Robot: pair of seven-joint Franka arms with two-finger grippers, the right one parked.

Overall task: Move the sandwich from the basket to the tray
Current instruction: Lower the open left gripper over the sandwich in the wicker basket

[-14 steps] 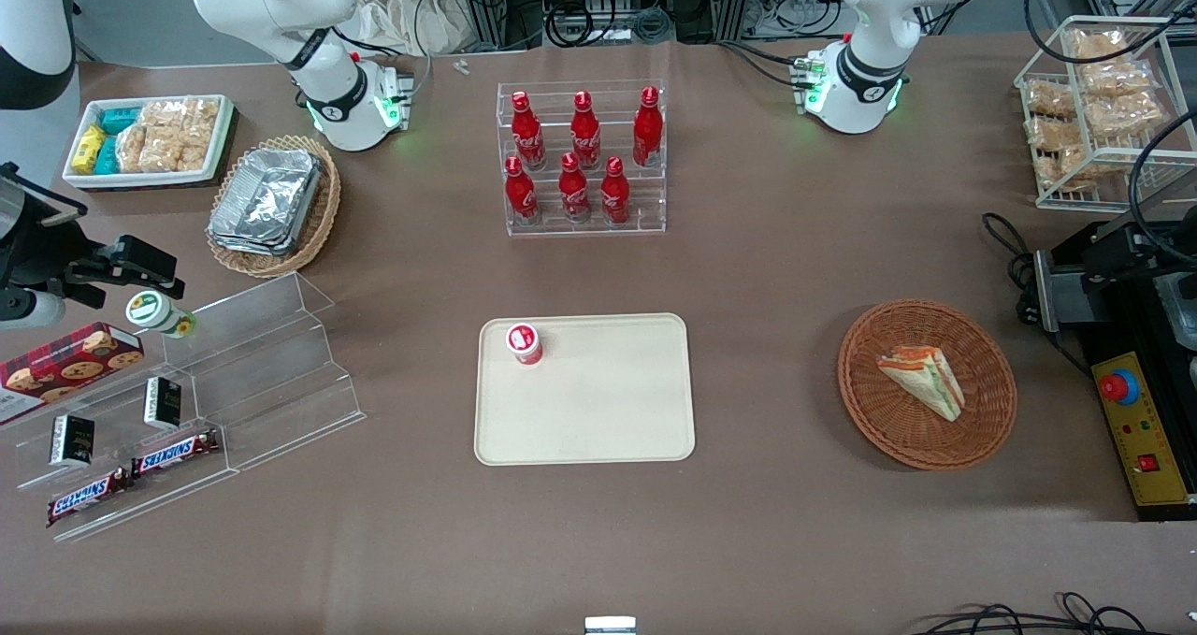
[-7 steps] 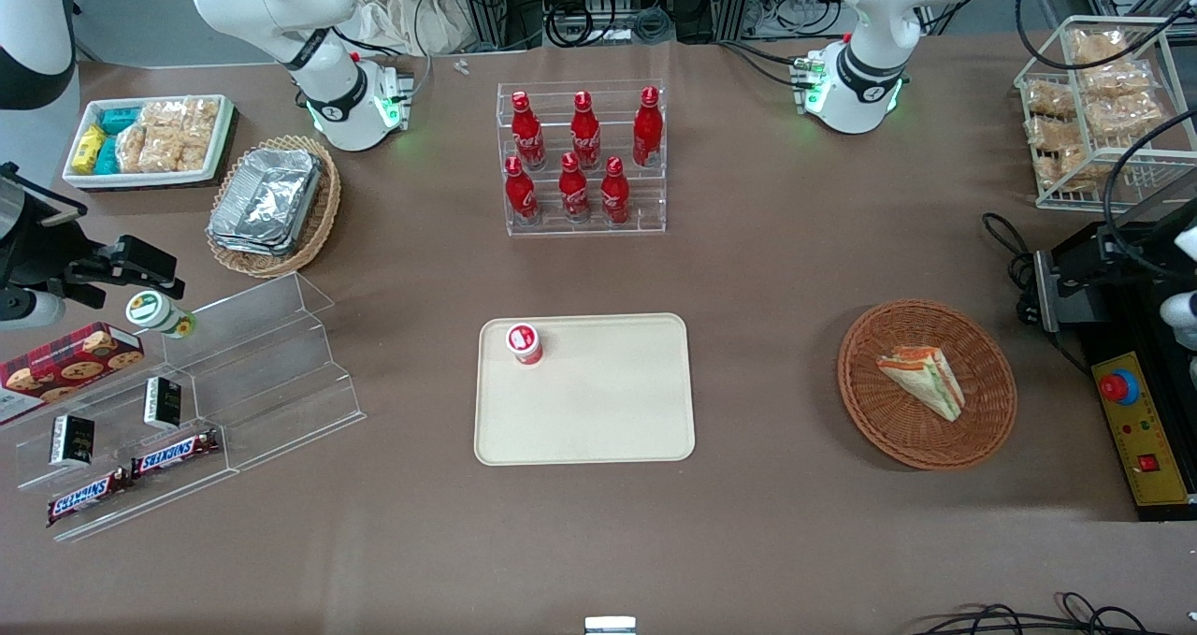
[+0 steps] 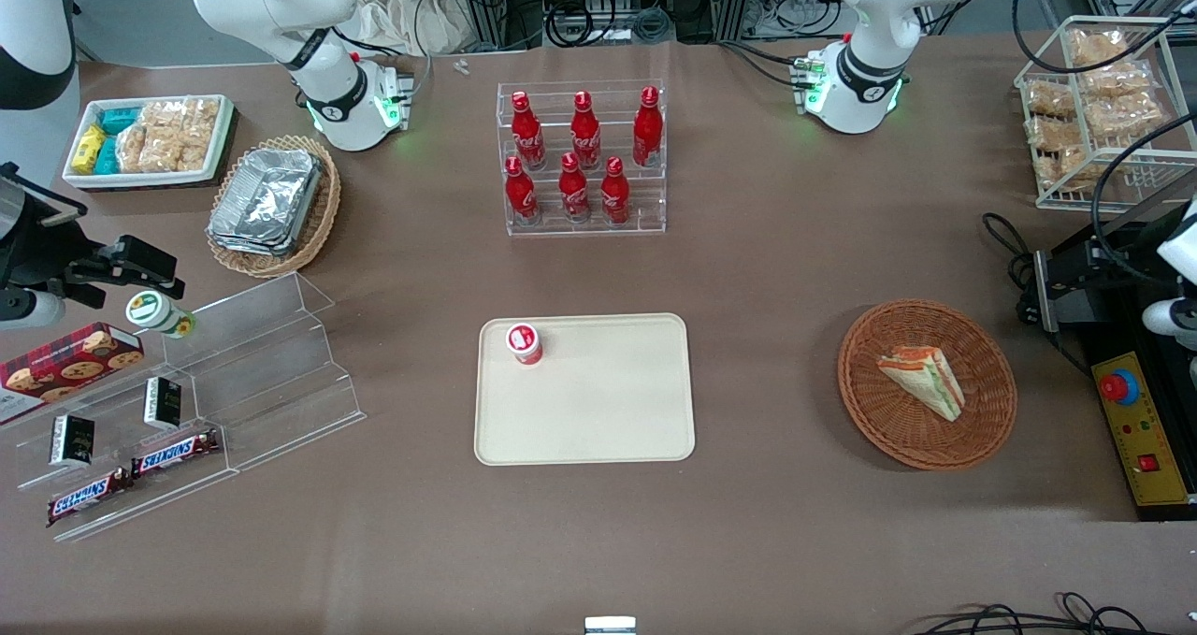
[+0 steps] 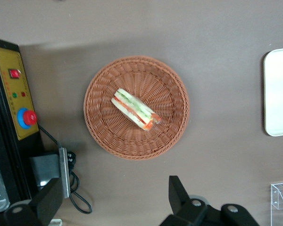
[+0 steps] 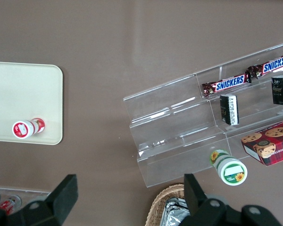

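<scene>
Wicker holds the sandwich [image 4: 136,109] flat in the basket [image 4: 104,136], its long axis slanting across the line between the gripper [image 4: 115,200]'s spread, empty fingers [image 4: 178,192], which hang high above the basket's edge, well apart from the tray [image 3: 608,429].

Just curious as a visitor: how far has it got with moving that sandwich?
Nothing is done yet: the sandwich lies in the basket. The gripper is open, high above them near the working arm's end. Grasping, carrying and setting it on the tray remain.
</scene>
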